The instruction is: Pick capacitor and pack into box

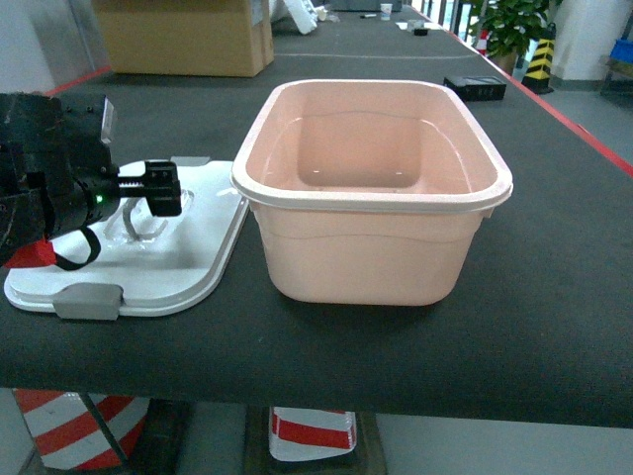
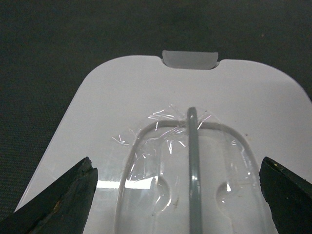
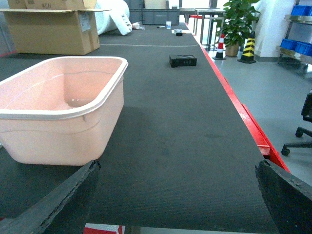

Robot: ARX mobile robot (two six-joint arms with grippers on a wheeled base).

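Dark matting covers the long table [image 1: 554, 297], where the box [image 1: 371, 198] stands open in the middle with its white lid [image 1: 188, 257] lying flat just beside it on the left. Above that lid's grey handle [image 2: 193, 165] hovers the left gripper [image 2: 183, 187], jaws spread wide and holding nothing. Jaws of the right gripper [image 3: 178, 192] are likewise apart, over bare matting right of the box

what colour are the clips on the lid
Grey clips on a white lid, clearest in the head view.
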